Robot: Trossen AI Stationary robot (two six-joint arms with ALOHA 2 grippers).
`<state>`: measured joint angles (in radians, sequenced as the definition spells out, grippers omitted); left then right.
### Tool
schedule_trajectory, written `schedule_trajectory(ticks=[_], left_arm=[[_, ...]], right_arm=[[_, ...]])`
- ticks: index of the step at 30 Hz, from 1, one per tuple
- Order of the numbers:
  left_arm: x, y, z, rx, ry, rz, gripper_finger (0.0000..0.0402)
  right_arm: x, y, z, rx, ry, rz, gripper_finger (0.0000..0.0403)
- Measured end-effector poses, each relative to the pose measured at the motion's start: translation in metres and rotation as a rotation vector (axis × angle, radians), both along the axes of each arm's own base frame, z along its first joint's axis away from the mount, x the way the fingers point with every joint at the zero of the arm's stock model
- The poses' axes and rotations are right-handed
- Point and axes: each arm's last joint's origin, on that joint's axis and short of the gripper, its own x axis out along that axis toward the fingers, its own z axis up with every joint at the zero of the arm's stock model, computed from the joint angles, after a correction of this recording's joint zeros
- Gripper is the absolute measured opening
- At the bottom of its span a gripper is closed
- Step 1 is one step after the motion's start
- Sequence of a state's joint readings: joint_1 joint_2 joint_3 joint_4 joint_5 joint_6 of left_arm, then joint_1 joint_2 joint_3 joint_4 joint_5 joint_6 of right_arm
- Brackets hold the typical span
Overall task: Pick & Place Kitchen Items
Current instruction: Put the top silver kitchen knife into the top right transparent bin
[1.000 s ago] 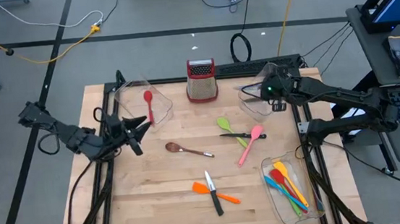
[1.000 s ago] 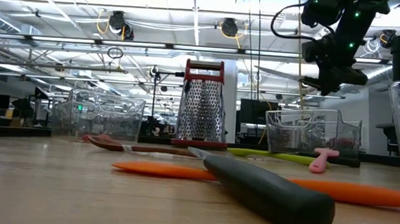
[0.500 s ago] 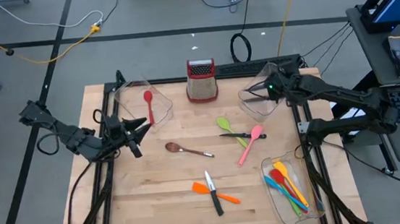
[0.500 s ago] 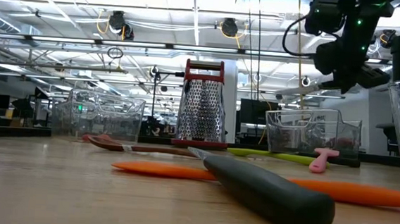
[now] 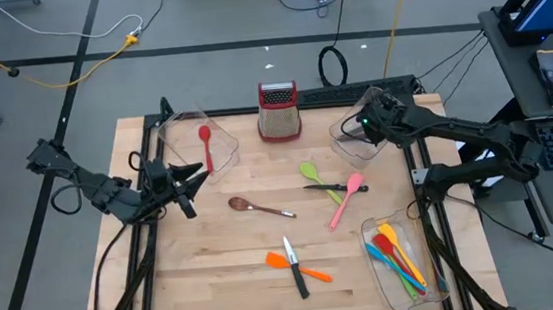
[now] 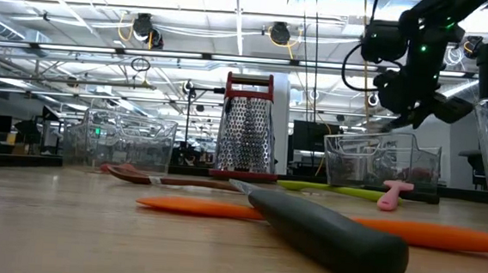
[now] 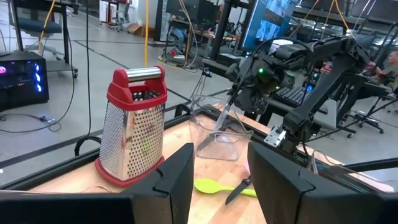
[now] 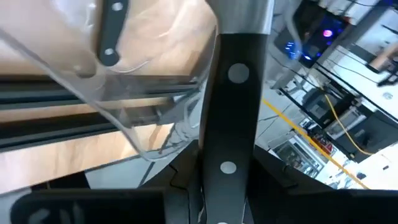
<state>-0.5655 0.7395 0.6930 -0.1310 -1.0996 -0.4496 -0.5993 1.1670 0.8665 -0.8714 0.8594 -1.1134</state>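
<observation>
Three clear bins (image 5: 197, 134), one steel grater (image 5: 278, 111), three knives (image 5: 296, 270), two spatulas (image 5: 298, 265), about nine spoons (image 5: 258, 208), two arms

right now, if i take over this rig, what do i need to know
Left gripper: open, empty, waiting at the table's left side.
Right gripper: shut on a black-handled knife, above the back-right bin.
Done: red spoon in the back-left bin; coloured utensils in the front-right bin.
Left on the table: brown spoon, green spoon, pink spatula, orange spatula, centre knife, front knife.
</observation>
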Motion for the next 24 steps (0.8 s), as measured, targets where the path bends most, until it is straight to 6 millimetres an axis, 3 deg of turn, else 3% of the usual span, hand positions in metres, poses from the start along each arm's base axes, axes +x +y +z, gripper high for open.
schedule_trajectory(ticks=[17, 24], left_arm=[[0.0, 0.0, -0.002, 0.007, 0.016, -0.001, 0.0152], [0.0, 0.0, -0.002, 0.013, 0.024, -0.001, 0.0152]], right_arm=[[0.008, -0.012, -0.026, 0.246, -0.041, 0.0, 0.0082], [0.007, -0.019, -0.031, 0.269, -0.064, -0.034, 0.0082]])
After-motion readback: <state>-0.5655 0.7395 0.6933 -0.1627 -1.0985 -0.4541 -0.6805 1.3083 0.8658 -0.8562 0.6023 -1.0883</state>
